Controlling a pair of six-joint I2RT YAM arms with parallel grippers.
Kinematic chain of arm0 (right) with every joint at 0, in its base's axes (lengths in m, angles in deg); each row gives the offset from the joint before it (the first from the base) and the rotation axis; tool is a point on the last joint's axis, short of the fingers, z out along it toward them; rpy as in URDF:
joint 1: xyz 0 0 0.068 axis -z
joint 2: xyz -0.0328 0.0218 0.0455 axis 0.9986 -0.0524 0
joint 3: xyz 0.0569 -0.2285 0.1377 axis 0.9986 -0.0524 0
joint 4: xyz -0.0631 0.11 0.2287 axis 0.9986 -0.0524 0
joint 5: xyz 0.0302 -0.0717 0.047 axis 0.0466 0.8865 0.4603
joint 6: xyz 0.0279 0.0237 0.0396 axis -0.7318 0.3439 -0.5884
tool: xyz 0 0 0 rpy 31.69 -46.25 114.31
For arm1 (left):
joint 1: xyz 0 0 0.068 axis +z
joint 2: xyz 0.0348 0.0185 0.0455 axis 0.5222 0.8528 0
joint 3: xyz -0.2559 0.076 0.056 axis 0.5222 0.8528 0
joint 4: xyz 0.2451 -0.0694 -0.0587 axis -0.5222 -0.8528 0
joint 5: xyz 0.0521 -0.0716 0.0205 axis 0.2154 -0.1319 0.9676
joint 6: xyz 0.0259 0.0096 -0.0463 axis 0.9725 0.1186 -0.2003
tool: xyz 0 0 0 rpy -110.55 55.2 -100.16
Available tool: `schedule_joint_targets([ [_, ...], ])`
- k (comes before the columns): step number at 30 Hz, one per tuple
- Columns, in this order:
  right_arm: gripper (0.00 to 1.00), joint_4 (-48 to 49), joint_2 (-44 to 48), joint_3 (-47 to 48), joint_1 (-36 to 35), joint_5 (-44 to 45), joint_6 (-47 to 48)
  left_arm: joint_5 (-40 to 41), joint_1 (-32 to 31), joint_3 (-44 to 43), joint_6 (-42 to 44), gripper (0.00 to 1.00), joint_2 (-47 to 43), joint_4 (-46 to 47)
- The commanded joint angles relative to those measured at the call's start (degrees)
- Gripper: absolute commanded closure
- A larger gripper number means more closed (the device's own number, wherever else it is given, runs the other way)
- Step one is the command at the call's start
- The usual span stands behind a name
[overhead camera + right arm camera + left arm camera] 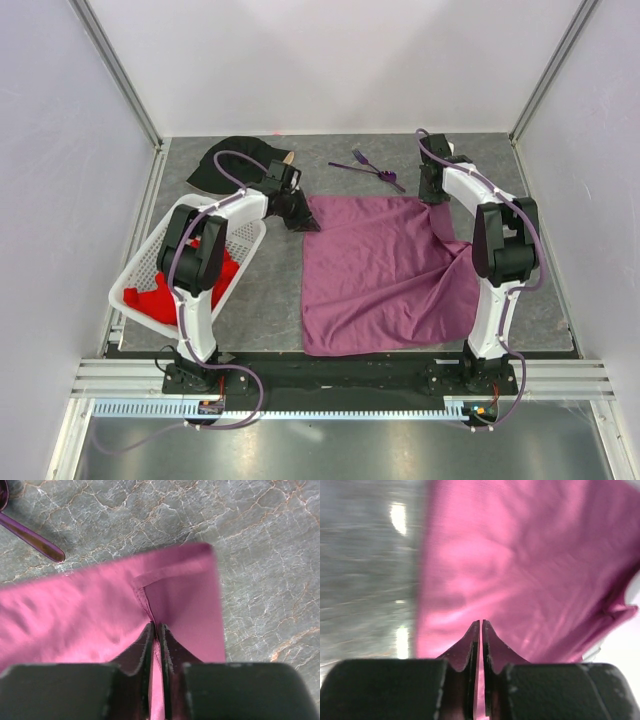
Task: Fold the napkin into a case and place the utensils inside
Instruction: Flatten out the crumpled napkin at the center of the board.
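basket (150,256): white, full of holes, tipped up, by left edge of tabletop (270,290) | red cloth (165,298): in basket | cap (222,162): black, far left corner | tabletop: grey, stone look

We see a plum-purple napkin (385,275) with a faint sheen, darker purple utensils (372,167), and a grey bench (265,285) veined with pale marble-like lines. The lattice basket (150,258) is white, the cloth (160,302) in it red, the cap (225,165) black.
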Motion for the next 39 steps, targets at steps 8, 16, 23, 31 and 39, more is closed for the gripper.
schedule_joint_targets([
  [8, 1.0, -0.7, -0.9, 0.8, 0.7, 0.1, 0.4, -5.5, -2.4, -0.8, -6.5, 0.88, 5.7, 8.9],
  [16, 1.0, -2.1, 1.2, 1.9, 4.4, 21.0, 3.0, -1.1, 0.0, 0.2, -5.1, 0.89, 6.8, 5.7],
  [23, 0.58, -5.8, -1.0, 8.3, 7.9, 32.9, 3.5, 1.9, 0.6, -1.5, -1.3, 0.89, 5.2, 2.7],
  [31, 0.34, -5.5, 6.9, -1.2, 1.7, 11.2, -2.0, 0.7, -0.3, -4.1, 1.6, 0.84, 2.3, 1.5],
  [39, 0.4, 6.3, 7.1, -10.4, 1.3, -1.9, -4.1, 2.1, 0.7, -3.7, 0.5, 0.85, 5.8, 1.0],
])
